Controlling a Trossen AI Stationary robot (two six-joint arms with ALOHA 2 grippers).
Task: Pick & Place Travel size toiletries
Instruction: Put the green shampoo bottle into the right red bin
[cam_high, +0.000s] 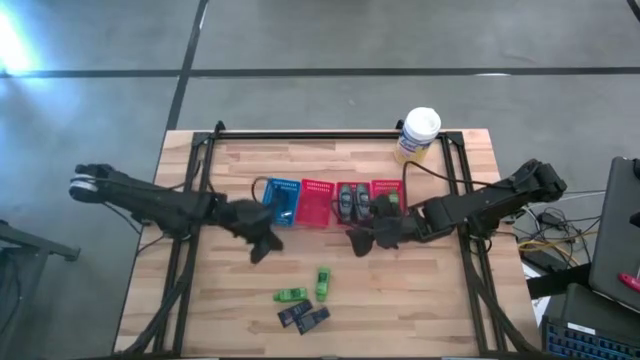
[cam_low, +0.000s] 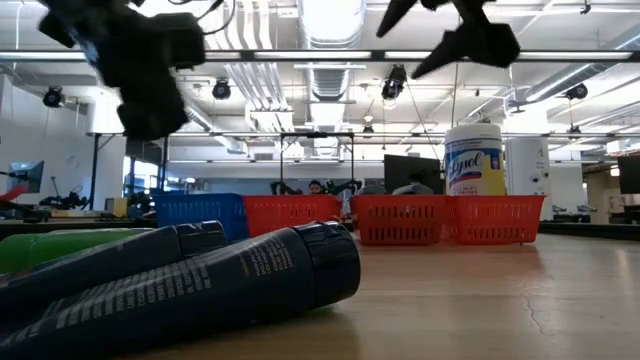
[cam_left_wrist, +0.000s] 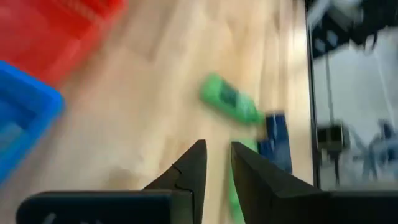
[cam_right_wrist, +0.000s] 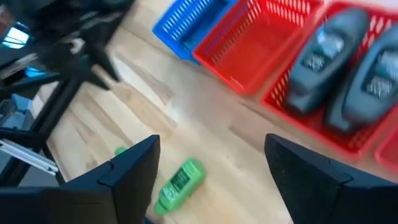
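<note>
The left pincer (cam_high: 262, 245) hovers over the bench (cam_high: 420, 300) just before the blue basket (cam_high: 282, 201), fingers nearly together — grasping nothing. Toward the front edge lie two green bottles (cam_high: 322, 283) and two dark tubes (cam_high: 304, 317). Grey oval pieces (cam_high: 352, 200) rest in a red basket (cam_high: 316, 203). The right pincer (cam_high: 362, 240) hangs spread — empty.
</note>
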